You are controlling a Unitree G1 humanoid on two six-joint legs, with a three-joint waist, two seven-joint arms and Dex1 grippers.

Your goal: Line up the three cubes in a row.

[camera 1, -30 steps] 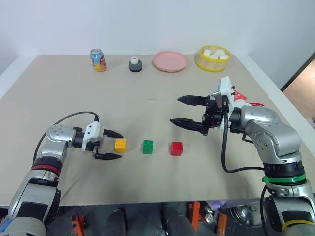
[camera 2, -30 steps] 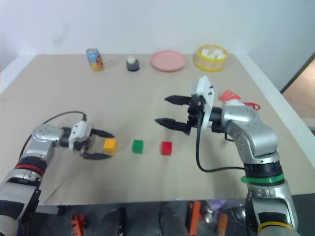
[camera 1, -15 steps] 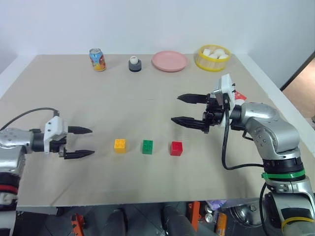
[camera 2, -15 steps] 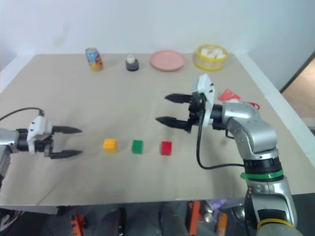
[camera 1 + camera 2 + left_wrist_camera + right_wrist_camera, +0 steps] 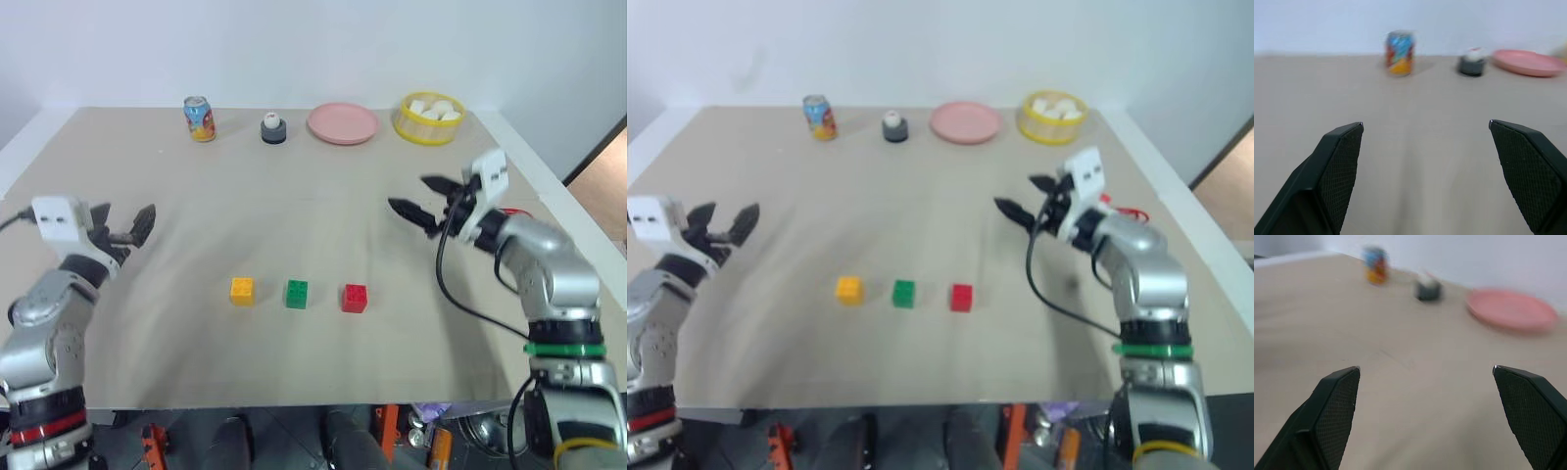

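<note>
Left eye view shows the yellow-orange cube (image 5: 241,291), the green cube (image 5: 296,294) and the red cube (image 5: 355,298) standing in one straight, evenly spaced row on the table (image 5: 294,215), a little toward 6 o'clock from its middle, each apart from its neighbour and untouched; a second ago the left gripper (image 5: 129,227) sat just beside the yellow-orange cube, and it has since drawn off and lifted toward 9 o'clock, well apart from the row, its fingers spread wide with nothing between them; the right gripper (image 5: 424,200) has likewise swung away from above the red cube toward 3 o'clock, its fingers also wide apart and empty; the cubes themselves have not shifted in that time. Along the far edge at 12 o'clock stand the soda can (image 5: 199,118), a small dark holder (image 5: 272,128), the pink plate (image 5: 343,123) and the yellow tub (image 5: 429,117), all far from the row. Both arms backing off from a tidy line suggests the lining-up is done, with only the retreat to finish.
</note>
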